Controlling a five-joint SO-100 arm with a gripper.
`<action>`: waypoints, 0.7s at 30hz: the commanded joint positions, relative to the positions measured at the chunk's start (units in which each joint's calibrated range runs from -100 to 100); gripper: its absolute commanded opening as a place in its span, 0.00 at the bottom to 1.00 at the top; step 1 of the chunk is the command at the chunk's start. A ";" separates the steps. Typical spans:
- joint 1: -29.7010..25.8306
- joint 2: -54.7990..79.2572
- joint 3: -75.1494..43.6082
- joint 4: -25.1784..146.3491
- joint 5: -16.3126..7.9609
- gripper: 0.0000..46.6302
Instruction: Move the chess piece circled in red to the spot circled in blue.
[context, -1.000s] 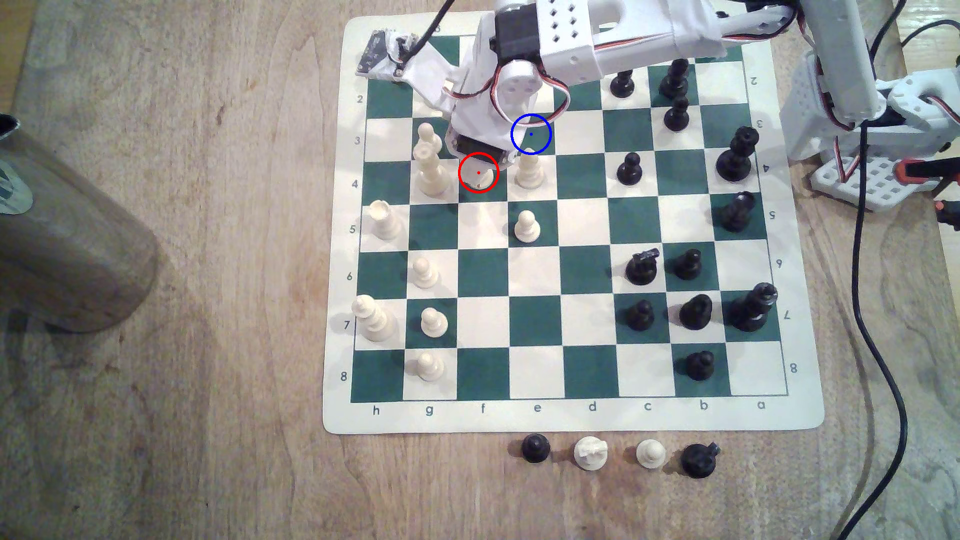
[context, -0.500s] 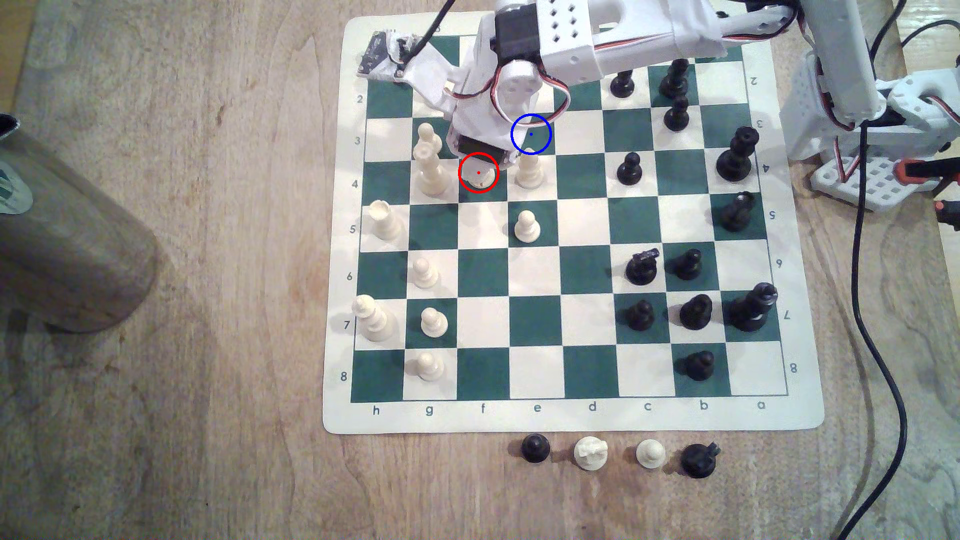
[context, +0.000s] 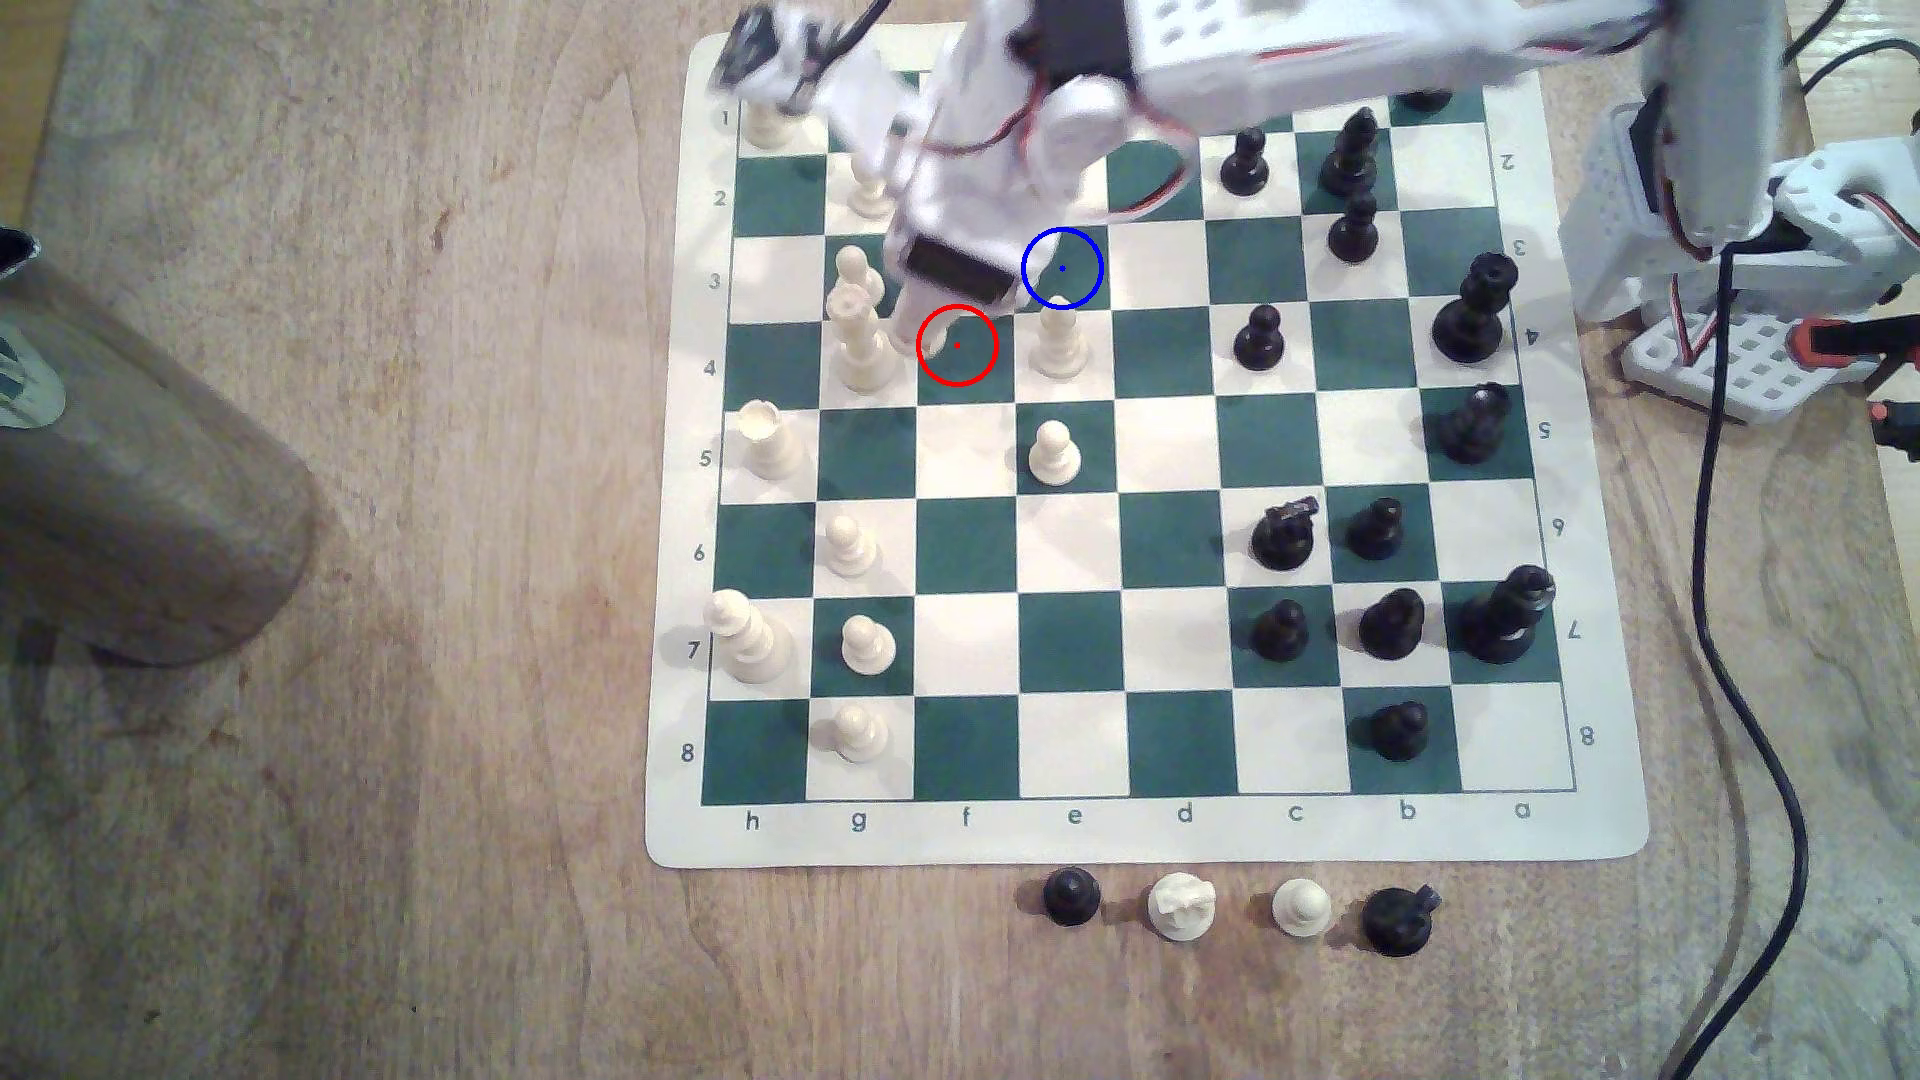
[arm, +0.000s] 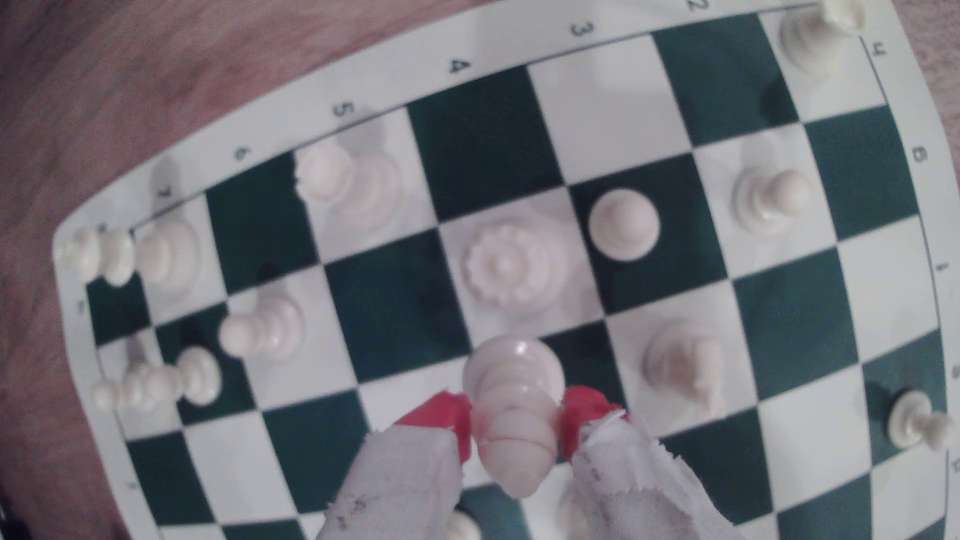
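The cream-white chess piece (arm: 511, 410), with a rounded top and wide round base, hangs clear of the board between the red-tipped fingers (arm: 447, 415) of my gripper (arm: 517, 423), which is shut on its neck. In the exterior view my gripper (context: 930, 327) hovers over the upper-left rim of the red-ringed green square (context: 971, 358). There, only a pale sliver of the piece (context: 939, 339) peeks out under the arm. The blue-circled green spot (context: 1070, 275) lies one square toward the exterior view's upper right, partly under the arm.
A tall crowned white piece (context: 862, 348) and a white pawn (context: 854, 272) stand close on the exterior view's left of the gripper. Another white piece (context: 1058, 341) stands just below the blue circle. Captured pieces (context: 1179, 906) line the table below the board (context: 1143, 831). Cables (context: 1745, 675) hang at the right.
The arm has risen and swung slightly toward the top of the exterior view, lifting the piece off the red-ringed square, which now shows mostly green.
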 joint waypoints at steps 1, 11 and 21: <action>1.21 -13.80 5.40 -1.20 0.24 0.00; 4.49 -23.98 18.82 -1.53 1.71 0.00; 10.20 -24.49 29.06 -6.36 2.98 0.00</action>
